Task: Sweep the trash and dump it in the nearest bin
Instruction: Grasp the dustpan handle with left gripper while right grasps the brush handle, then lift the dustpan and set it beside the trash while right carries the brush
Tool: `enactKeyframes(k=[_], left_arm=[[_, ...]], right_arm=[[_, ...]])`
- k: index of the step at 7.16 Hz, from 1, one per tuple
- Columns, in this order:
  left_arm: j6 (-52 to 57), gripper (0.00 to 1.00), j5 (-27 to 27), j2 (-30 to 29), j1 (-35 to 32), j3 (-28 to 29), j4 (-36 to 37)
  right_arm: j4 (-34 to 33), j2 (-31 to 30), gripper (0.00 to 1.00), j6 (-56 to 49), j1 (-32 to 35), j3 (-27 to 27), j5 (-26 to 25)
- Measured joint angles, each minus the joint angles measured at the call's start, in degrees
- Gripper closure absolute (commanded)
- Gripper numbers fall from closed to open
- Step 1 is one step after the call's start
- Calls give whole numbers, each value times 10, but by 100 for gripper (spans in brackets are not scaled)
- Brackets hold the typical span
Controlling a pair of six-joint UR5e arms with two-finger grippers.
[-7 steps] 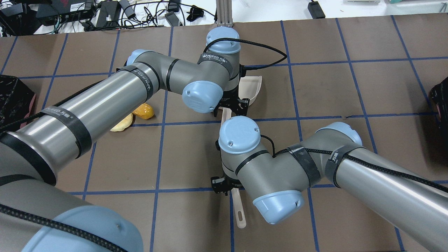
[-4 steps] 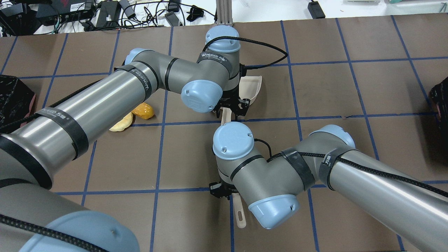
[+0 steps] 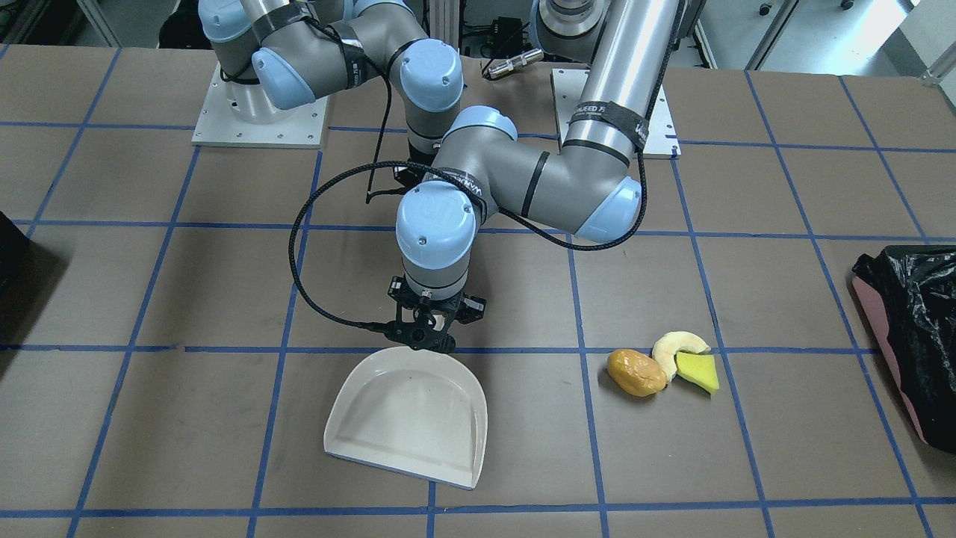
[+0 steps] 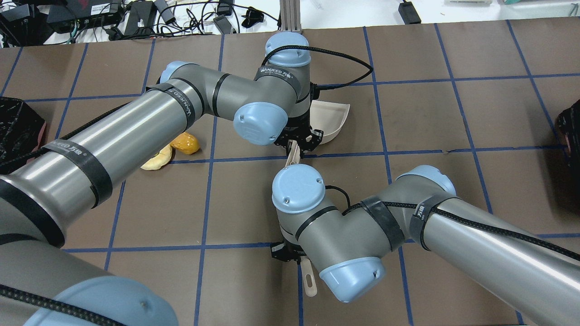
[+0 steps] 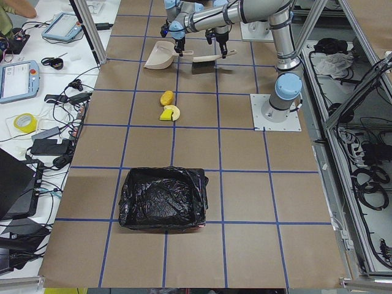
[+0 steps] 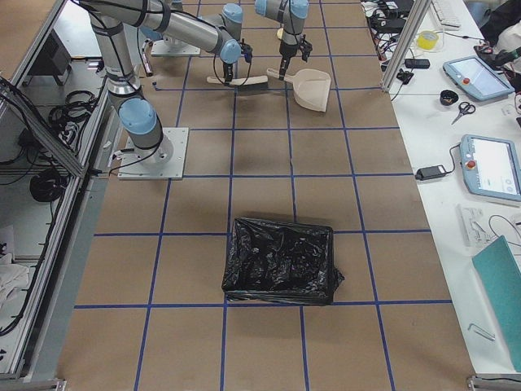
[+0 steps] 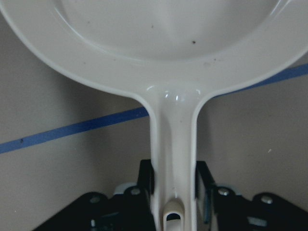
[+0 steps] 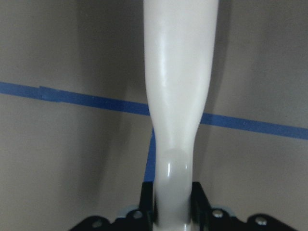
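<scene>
The trash lies together on the table: an orange-brown lump point(image 3: 635, 372), a cream peel point(image 3: 678, 346) and a yellow-green wedge point(image 3: 698, 372). In the overhead view the lump point(image 4: 186, 142) and peel point(image 4: 157, 159) show beside my left arm, and the wedge is hidden. My left gripper point(image 3: 426, 340) is shut on the handle of the white dustpan point(image 3: 411, 418), seen close in the left wrist view point(image 7: 163, 43). My right gripper point(image 8: 173, 202) is closing on the cream brush handle point(image 8: 178, 96). The pink-sided bin with the black bag point(image 3: 915, 329) stands beyond the trash on my left.
A second black-bagged bin point(image 6: 281, 261) stands at the table's end on my right. My two wrists are close together at mid-table, the brush point(image 5: 205, 60) just behind the dustpan point(image 4: 331, 115). Cables and devices point(image 4: 136, 18) lie past the far edge.
The dustpan has turned, its open edge swinging to the right in the overhead view. My right wrist has lowered a little and shifted slightly toward the near edge.
</scene>
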Motion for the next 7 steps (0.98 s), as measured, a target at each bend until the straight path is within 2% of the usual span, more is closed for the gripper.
enactKeyframes(k=[2,4,7], left_arm=[[31,100,15,8,8,20,0],[104,100,39,16,53,51,-7],[307,100,62,54,205,77,-68]], right_arm=[[2,-1,100,7,1,-6,-2],[12,-4,100,9,0,-21,-7],[127,-1,100,14,-8,-123,-6]])
